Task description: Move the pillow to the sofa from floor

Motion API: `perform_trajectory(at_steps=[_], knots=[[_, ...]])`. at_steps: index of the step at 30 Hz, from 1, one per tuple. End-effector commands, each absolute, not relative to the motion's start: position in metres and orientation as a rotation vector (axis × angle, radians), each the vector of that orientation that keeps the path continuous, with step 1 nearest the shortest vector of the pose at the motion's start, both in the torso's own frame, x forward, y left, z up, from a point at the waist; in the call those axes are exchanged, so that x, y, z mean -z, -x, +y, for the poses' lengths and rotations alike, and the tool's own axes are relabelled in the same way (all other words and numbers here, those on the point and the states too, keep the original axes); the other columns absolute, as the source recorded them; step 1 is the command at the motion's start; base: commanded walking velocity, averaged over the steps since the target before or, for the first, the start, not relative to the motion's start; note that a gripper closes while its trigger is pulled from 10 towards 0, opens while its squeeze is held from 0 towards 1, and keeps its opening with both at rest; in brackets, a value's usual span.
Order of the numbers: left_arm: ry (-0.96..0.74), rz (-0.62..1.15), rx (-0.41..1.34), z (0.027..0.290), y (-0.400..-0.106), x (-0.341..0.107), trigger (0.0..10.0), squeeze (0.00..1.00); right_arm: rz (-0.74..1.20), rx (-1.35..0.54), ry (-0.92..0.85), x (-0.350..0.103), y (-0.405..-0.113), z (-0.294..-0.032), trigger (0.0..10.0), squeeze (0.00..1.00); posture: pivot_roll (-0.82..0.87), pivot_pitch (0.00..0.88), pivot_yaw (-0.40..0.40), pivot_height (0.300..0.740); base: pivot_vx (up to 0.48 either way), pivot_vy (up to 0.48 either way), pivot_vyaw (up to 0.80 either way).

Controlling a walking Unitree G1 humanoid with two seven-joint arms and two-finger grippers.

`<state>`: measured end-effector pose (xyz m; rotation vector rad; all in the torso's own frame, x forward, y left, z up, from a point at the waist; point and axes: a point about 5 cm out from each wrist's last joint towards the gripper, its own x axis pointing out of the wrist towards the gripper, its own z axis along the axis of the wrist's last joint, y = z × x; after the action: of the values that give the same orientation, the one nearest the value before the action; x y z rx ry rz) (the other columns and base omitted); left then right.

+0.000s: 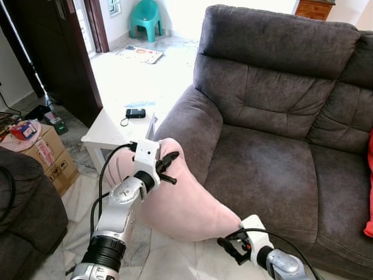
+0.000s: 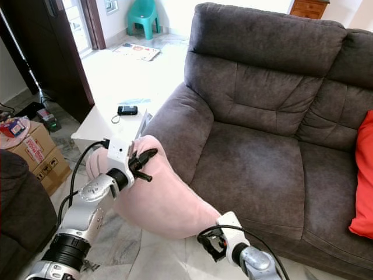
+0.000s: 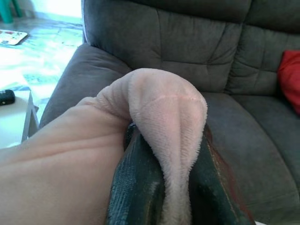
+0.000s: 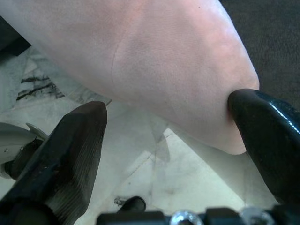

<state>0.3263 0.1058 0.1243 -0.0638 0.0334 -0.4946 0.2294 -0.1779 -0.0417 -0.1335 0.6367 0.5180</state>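
The left jaws are closed on a bunched fold of the pink pillow, the plush pinched tight between the two black fingers as the left wrist view shows. The right jaws stand open: one finger touches the pillow's lower end while the other hangs apart over the tiled floor, so nothing is gripped on that side.

The pillow hangs off the floor, held up by the left gripper at its upper corner, with its body slanting down toward the right gripper. It leans against the front of the sofa, beside the left armrest and with its pinched top above the height of the seat cushion; whether its low end brushes the floor I cannot tell. A small white side table with a dark device on it stands just beyond the armrest, and a red cushion sits at the sofa's far right.

The step in hand looks like the lift and carry: the pillow is picked up but not yet on the seat. The next move likely calls for raising the pinched corner further and swinging it over the cushion, with the right gripper either closing on the lower end or nudging it upward so the sagging bulk clears the edge before release.
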Motion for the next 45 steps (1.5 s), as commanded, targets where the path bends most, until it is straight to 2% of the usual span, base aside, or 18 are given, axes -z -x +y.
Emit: perform_trajectory(at_steps=[1, 12, 25, 45], knots=[[0.074, -0.112, 0.583, 0.092, -0.329, -0.161, 10.0, 0.0, 0.626, -0.506, 0.152, 0.04, -0.233, -0.179, 10.0, 0.0, 0.13, 0.0, -0.057, 0.74, 0.0, 0.0, 0.0], [0.091, -0.093, 0.638, 0.087, -0.325, -0.16, 10.0, 0.0, 0.614, -0.429, 0.194, 0.037, -0.238, -0.188, 10.0, 0.0, 0.12, 0.0, -0.059, 0.74, 0.0, 0.0, 0.0], [0.115, -0.099, 0.655, 0.087, -0.325, -0.164, 10.0, 0.0, 0.723, -0.525, 0.22, 0.052, -0.22, -0.183, 10.0, 0.0, 0.13, 0.0, -0.065, 0.74, 0.0, 0.0, 0.0], [0.145, -0.12, 0.668, 0.085, -0.325, -0.17, 10.0, 0.0, 0.826, -0.511, 0.179, 0.066, -0.2, -0.183, 10.0, 0.0, 0.14, 0.0, -0.073, 0.74, 0.0, 0.0, 0.0]])
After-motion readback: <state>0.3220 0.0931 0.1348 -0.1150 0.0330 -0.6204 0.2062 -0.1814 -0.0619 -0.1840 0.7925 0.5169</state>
